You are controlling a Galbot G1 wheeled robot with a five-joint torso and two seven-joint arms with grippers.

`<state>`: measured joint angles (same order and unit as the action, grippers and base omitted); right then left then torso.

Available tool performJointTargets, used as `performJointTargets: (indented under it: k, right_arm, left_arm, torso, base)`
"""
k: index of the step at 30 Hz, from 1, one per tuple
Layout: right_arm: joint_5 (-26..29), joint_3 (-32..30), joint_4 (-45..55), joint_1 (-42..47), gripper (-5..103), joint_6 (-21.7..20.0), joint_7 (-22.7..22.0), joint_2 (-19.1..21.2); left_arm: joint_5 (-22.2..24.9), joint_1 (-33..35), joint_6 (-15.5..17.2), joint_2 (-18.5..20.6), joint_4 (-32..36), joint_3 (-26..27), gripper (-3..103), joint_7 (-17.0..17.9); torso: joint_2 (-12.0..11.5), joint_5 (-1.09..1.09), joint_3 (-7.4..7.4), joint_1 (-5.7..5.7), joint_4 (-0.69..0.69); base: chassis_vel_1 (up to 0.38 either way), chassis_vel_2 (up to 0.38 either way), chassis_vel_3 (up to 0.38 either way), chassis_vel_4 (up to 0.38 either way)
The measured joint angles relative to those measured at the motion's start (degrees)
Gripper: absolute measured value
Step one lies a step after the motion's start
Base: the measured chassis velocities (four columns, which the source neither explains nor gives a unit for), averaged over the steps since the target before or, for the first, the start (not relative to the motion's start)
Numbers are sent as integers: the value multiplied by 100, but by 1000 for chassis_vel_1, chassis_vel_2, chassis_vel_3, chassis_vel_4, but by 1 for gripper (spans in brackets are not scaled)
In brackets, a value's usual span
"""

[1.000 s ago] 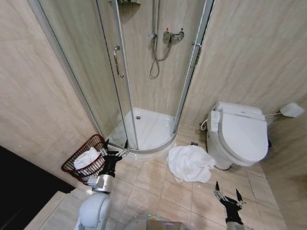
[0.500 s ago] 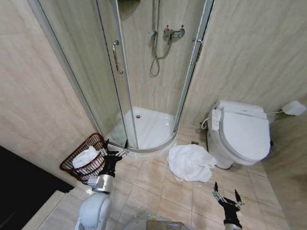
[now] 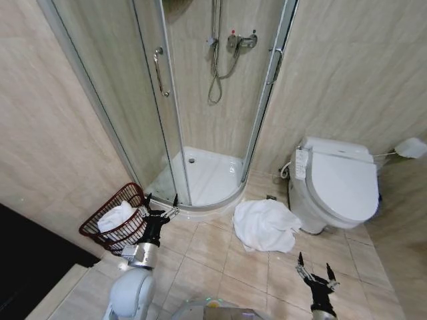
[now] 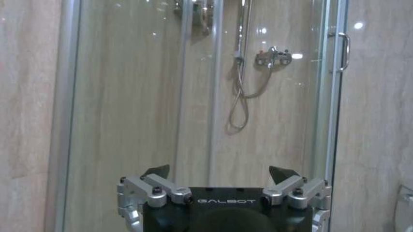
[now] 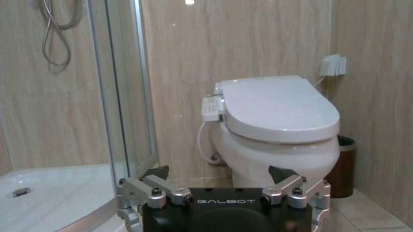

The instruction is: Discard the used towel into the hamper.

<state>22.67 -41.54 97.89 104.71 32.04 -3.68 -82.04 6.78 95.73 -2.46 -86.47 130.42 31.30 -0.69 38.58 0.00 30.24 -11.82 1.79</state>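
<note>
A crumpled white used towel (image 3: 267, 226) lies on the tiled floor between the shower and the toilet. The dark red-brown wire hamper (image 3: 95, 233) stands at the left wall and holds a white cloth (image 3: 115, 216). My left gripper (image 3: 160, 202) is open, just right of the hamper's rim, holding nothing; its fingertips (image 4: 157, 171) frame the shower glass in the left wrist view. My right gripper (image 3: 313, 262) is open and low at the bottom right, well short of the towel; in the right wrist view its fingertips (image 5: 281, 173) point toward the toilet.
A curved glass shower cabin (image 3: 207, 100) with a white tray (image 3: 207, 177) fills the back. A white toilet (image 3: 337, 190) with closed lid stands right of the towel, a small dark bin (image 5: 343, 166) behind it. A dark doorway edge (image 3: 27, 267) lies at the lower left.
The whole head view has shifted slightly, so the camera moved. The right gripper sits at about the same place in the view as a second ago. Towel and hamper stay put.
</note>
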Motion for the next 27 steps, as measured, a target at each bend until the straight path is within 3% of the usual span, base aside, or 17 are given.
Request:
performJointTargets:
  k: [27]
  right_arm:
    - [8, -1, -136, -109, 100, 81, 49, -9]
  left_arm:
    - [0, 0, 0, 0, 0, -1, 100, 0]
  torso:
    - [-595, 0, -346, 247, 0]
  base:
    - [-24, -24, 24, 21]
